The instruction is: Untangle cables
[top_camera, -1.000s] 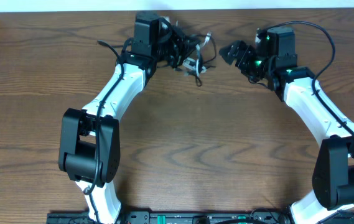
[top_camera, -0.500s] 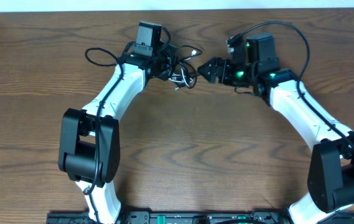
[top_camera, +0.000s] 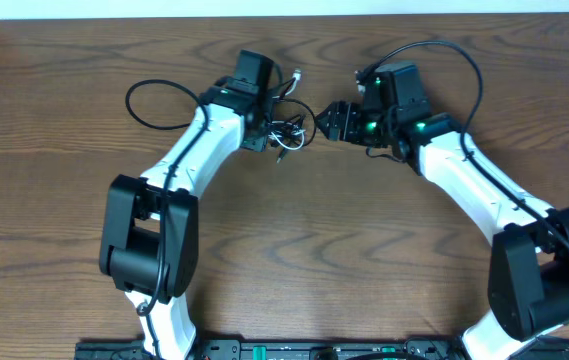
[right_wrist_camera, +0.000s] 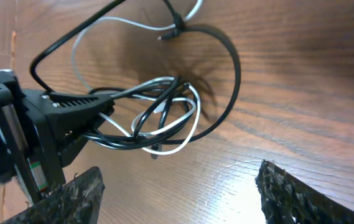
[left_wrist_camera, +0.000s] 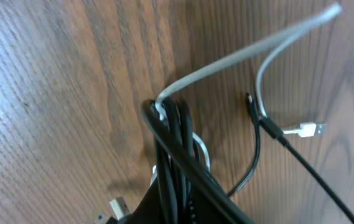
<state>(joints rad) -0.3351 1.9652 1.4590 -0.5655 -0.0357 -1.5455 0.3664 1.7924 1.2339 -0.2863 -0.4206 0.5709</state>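
The cables point(top_camera: 287, 130) are a small knot of loops, a black cord point(right_wrist_camera: 229, 93) and a white cord point(right_wrist_camera: 186, 134) wound through each other. They sit toward the far middle of the table point(top_camera: 364, 250), between the two hands. The left hand point(top_camera: 268, 128) is clenched on one side of the knot, pinching several black strands and a white one together. From that grip the loops fan out toward the right hand, and their shadow falls on the wood beside them. A white strand rises away from the bundle, and another white strand ends in a silvery plug point(left_wrist_camera: 310, 129) lying on the wood. A black end lies just beside it. The right hand point(top_camera: 325, 120) is near the knot but apart from it, its fingers spread wide with nothing between them.
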